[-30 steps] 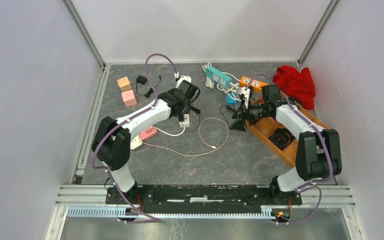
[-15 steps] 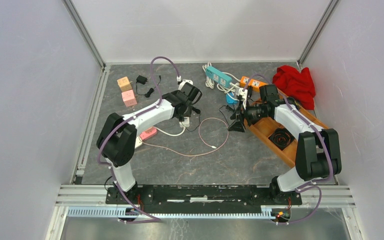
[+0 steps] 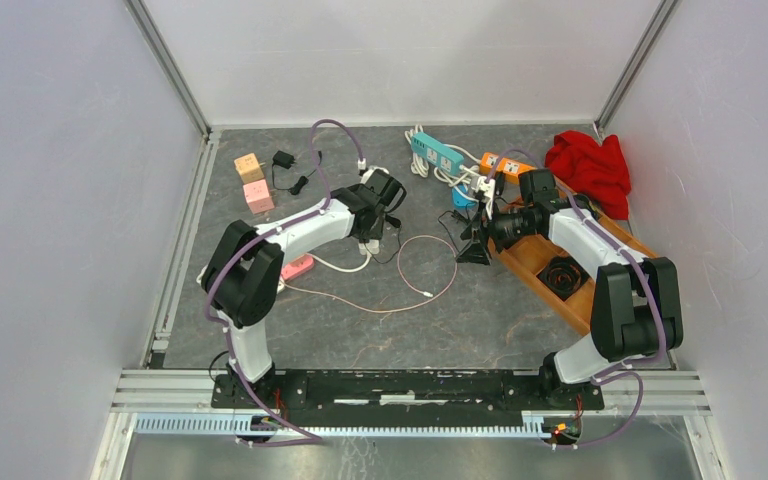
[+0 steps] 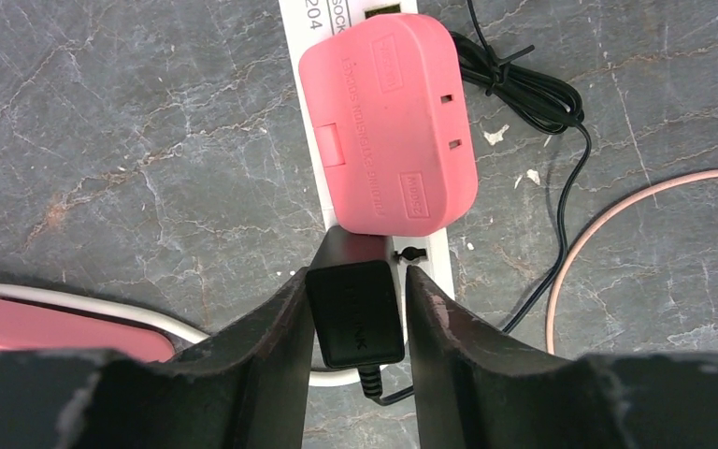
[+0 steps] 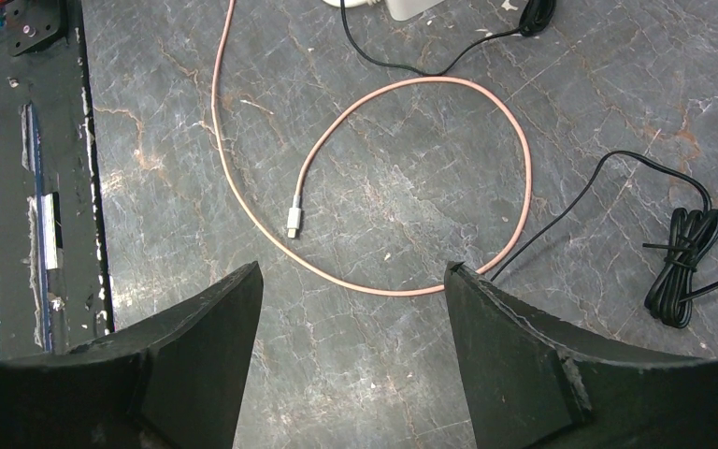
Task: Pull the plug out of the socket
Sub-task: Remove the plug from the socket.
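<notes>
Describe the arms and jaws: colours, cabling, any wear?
The left arm and right arm match: white link shells between black joint housings, each with a purple cable looping loosely along it. The jaws in both wrist views are matte black and wedge-shaped, tapering toward the tips, with pale scuffing along their edges. No printed markings are visible on them.

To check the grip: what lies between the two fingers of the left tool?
Only the black plug, seated in the white socket strip beside the pink adapter. The left wrist view shows the left tool's fingers against its sides.
</notes>
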Motion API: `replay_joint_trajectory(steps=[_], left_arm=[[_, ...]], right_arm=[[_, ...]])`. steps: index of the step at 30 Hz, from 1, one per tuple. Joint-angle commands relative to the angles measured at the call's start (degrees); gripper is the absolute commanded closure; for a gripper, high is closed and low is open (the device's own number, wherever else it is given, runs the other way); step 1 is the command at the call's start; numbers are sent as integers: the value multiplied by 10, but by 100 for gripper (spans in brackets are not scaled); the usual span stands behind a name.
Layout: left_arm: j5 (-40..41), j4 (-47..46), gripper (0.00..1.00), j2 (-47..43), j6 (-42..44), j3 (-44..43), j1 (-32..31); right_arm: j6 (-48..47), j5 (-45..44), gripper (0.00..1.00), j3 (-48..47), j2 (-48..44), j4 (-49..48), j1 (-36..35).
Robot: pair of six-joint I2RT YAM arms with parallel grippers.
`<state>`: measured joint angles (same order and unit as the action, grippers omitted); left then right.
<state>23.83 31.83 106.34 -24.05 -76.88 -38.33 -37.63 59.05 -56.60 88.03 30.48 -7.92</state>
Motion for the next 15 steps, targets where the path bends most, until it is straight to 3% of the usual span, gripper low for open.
replay_joint_trajectory(steps=[1, 4, 8, 15], left_arm=[[-2, 8, 58, 8, -25, -12, 1], [-4, 14, 69, 12, -21, -18, 1], [-5, 19, 93, 11, -9, -23, 1], [-58, 9, 98, -7, 45, -25, -1]], right_arm=[[-10, 6, 22, -24, -8, 1, -1], [-10, 5, 22, -25, -8, 1, -1], [-10, 6, 22, -24, -8, 1, -1], [-5, 13, 22, -22, -1, -2, -2]])
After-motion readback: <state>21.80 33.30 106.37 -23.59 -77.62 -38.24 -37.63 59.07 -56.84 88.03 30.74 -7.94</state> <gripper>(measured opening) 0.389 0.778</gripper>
